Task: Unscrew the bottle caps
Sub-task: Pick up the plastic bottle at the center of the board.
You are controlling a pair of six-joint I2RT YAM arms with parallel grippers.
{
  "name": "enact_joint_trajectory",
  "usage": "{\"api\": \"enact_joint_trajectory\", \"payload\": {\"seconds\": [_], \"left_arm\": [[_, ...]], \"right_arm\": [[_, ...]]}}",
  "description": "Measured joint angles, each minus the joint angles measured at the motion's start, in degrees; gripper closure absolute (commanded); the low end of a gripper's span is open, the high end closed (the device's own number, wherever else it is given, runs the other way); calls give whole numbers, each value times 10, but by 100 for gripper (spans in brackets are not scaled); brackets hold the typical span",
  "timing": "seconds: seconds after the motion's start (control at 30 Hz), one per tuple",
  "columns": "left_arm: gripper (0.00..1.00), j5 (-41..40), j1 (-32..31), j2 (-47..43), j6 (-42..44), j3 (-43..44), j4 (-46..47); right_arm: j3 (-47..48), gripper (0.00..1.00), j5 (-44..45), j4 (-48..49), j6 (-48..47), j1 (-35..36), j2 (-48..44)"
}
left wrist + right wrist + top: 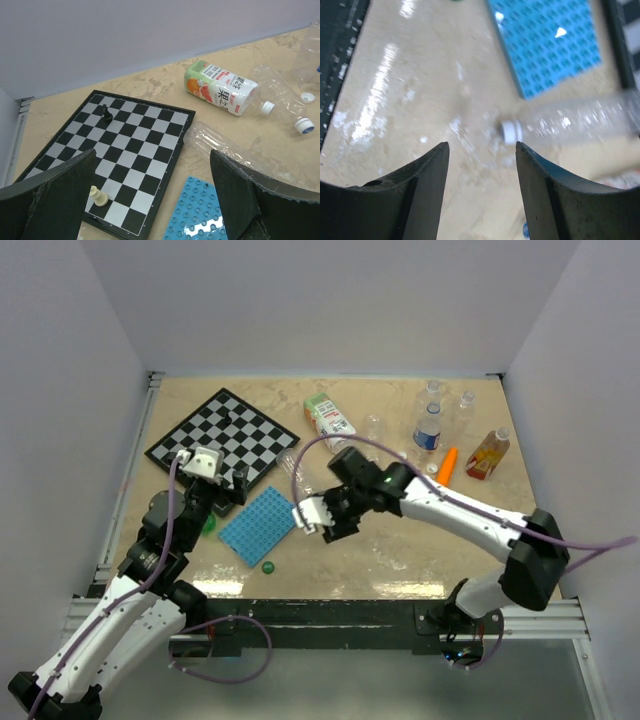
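Because the right gripper (480,150) hangs open and empty above the table (410,125), with the white cap (511,131) ahead of its fingertips and not touching them, the main risk is a bad close: the clear bottle (580,120) lies on its side, unheld, round and smooth, so a pinch on the cap likely rolls or skids it over the glossy tabletop. Any twist would probably spin the whole bottle instead of the cap, since the left gripper (152,155) is also wide open, holding nothing, and well apart from it over the chessboard (125,150). The thin plastic wall could also dent if squeezed. The cap is on the bottle's near end, just right of the blue studded baseplate (545,45). Materials: cap small, ribbed-looking, hard plastic, blurred here; bottle transparent, ridged, crinkly; baseplate rigid with a grid of studs; tabletop beige marbled, shiny with glare; chessboard flat, black-framed, matte squares. A labelled juice bottle (220,92) lies on its side further back, glossy film wrap. A loose green cap (268,566) sits near the baseplate's near corner.
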Motion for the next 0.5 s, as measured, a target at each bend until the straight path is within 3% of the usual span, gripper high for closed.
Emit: {"api": "enact_joint_trajectory", "payload": {"seconds": [0.1, 0.33, 0.5], "left_arm": [[1, 35, 0, 18, 0, 0, 0], [2, 121, 0, 72, 0, 0, -3], [1, 143, 0, 86, 0, 0, -7]], "right_arm": [[-19, 36, -47, 9, 2, -90, -63], [-124, 2, -202, 96, 69, -301, -221], [-213, 2, -271, 204, 180, -344, -289]]}}
